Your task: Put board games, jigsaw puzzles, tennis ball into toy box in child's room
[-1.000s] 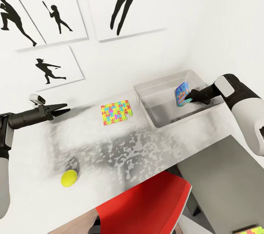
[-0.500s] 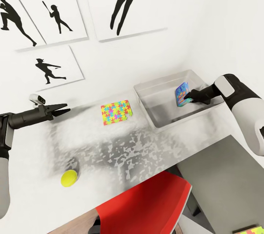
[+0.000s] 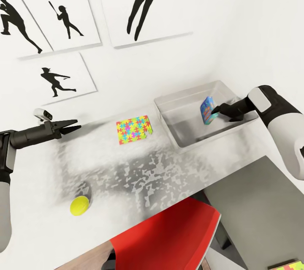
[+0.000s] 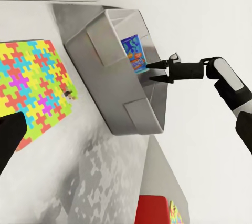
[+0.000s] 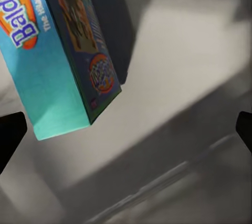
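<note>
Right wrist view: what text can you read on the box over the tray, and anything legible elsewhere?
"Balder", cut off at the frame edge: on the blue board game.
"The Hilarious B", also cut off: smaller line beneath it, same box.
Round badge lower on the box: too blurred to read.
Jigsaw puzzle, toy box: no text.

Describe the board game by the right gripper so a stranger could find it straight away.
Start at the long glossy table under the silhouette posters and find the grey toy box at its far right end. Above the tray's floor, just off the open right gripper, the board game stands tilted on edge. It is a turquoise lettered box, unlike the flat jigsaw puzzle lying on the table beside the tray.
</note>
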Robot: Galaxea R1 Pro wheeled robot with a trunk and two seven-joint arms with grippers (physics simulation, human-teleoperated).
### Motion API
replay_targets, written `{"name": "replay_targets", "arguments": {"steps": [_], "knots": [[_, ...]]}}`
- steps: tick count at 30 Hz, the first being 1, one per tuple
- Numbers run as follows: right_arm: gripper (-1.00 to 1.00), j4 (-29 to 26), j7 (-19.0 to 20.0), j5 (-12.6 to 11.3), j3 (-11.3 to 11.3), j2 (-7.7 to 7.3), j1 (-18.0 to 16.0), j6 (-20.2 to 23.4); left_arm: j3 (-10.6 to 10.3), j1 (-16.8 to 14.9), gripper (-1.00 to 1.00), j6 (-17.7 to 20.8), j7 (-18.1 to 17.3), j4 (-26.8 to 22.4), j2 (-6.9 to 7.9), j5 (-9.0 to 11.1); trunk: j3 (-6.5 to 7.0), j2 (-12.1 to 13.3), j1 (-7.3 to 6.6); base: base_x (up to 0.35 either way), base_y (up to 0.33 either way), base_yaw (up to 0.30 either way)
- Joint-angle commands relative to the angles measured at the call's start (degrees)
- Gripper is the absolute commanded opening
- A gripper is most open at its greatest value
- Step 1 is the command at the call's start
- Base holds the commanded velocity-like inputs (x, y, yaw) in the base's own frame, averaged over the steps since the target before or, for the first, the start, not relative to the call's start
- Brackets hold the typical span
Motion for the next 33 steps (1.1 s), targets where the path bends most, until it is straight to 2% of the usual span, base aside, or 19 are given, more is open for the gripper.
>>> {"name": "replay_targets", "arguments": {"steps": [1, 9, 33], "knots": [[1.00, -0.07, -0.60, -0.65, 0.32, -0.10, -0.05, 0.15, -0.03, -0.03, 1.00, 0.61, -0.21, -0.01, -0.02, -0.02, -0.08, -0.09, 0.03, 0.000, 0.000, 0.000], [1.00, -0.07, -0.65, -0.65, 0.32, -0.49, -0.05, 0.15, 0.00, -0.02, 1.00, 0.61, -0.21, -0.01, -0.04, -0.02, -0.08, -0.09, 0.03, 0.000, 0.000, 0.000], [1.00, -0.16, -0.72, -0.65, 0.27, -0.42, -0.12, 0.15, 0.01, -0.03, 1.00, 0.61, -0.21, -0.01, -0.04, -0.11, -0.08, -0.09, 0.03, 0.000, 0.000, 0.000]]}}
